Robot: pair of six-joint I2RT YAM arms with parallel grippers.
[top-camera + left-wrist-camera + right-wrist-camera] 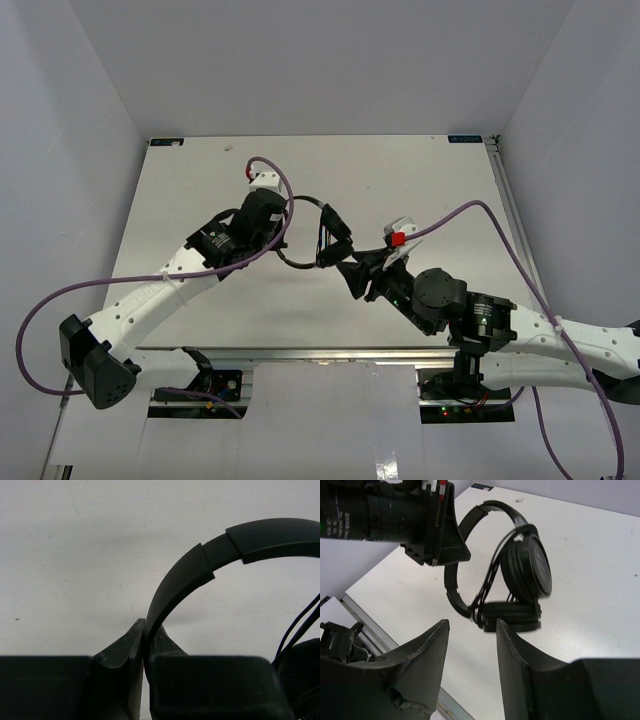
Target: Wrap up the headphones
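Observation:
The black headphones (332,239) are held above the white table (430,180) at its middle. My left gripper (287,228) is shut on the thin headband (200,565), pinching it between the fingertips (131,645). In the right wrist view the headphones (525,570) hang with one earcup upright and the other flat beneath it. The thin black cord (491,580) runs in several strands between headband and earcups. My right gripper (352,268) is open and empty, its jaws (472,626) just below and in front of the lower earcup, not touching it.
Purple robot cables (490,215) loop over both arms. The table's front edge is a metal rail (330,352), also seen in the right wrist view (370,630). Grey walls close in the left, back and right sides.

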